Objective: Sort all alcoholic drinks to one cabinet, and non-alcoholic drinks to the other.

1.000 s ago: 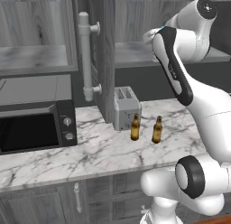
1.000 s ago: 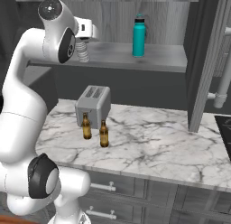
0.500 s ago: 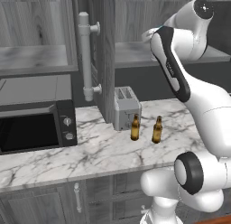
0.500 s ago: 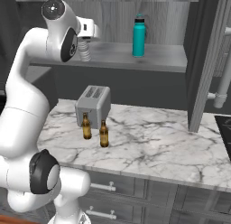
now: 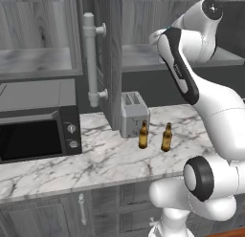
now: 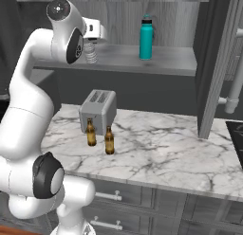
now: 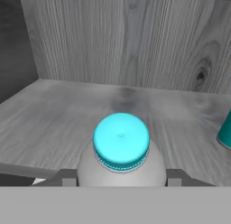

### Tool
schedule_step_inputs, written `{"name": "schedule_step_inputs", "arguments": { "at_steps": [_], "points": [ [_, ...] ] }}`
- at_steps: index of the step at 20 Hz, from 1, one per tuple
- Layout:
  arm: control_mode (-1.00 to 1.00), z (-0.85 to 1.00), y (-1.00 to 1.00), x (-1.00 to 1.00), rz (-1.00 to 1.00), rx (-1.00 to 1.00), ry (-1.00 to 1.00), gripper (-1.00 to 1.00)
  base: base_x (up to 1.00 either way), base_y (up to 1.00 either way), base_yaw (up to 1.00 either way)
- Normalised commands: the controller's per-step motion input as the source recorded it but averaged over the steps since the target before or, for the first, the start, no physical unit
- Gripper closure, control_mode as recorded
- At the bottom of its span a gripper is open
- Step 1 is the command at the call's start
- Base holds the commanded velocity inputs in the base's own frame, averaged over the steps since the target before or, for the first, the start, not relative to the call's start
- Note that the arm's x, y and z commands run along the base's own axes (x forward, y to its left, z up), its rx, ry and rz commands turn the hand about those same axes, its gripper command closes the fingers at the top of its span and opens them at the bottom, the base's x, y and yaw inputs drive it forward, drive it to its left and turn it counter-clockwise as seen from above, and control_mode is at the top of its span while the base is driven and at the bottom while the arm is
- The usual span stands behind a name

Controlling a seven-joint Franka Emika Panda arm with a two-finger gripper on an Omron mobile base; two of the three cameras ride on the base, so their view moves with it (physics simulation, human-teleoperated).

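On the marble desk (image 6: pixel 156 149), nearest the robot, two brown beer bottles (image 6: pixel 90 132) (image 6: pixel 109 140) stand just in front of the toaster (image 6: pixel 98 111), not yet sorted. Above them, on the open cabinet's shelf (image 6: pixel 118 58), the hand (image 6: pixel 91 47) pinches the clear ribbed water bottle (image 6: pixel 90 52) by its sides; in the hand view its cap (image 7: pixel 121 140) looks blue-green. Whether its base touches the shelf is unclear. To do this well, lower it until it stands flat and upright, then spread the fingers and back straight out. Farther along the shelf stands the teal flask (image 6: pixel 146 38), well apart, so there is room.
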Motion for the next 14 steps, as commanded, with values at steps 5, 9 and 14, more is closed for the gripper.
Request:
{"name": "schedule_step_inputs", "arguments": {
  "at_steps": [5,9,14],
  "points": [
    [-1.0,0.0,-0.01,0.13,-0.01,0.0,0.0,1.0,0.0,0.0,0.0],
    [-1.0,-0.01,-0.01,0.13,-0.01,0.0,0.0,1.0,0.0,0.0,0.0],
    [-1.0,-0.02,0.0,0.13,-0.01,0.0,0.0,1.0,0.0,0.0,0.0]
  ]
}}
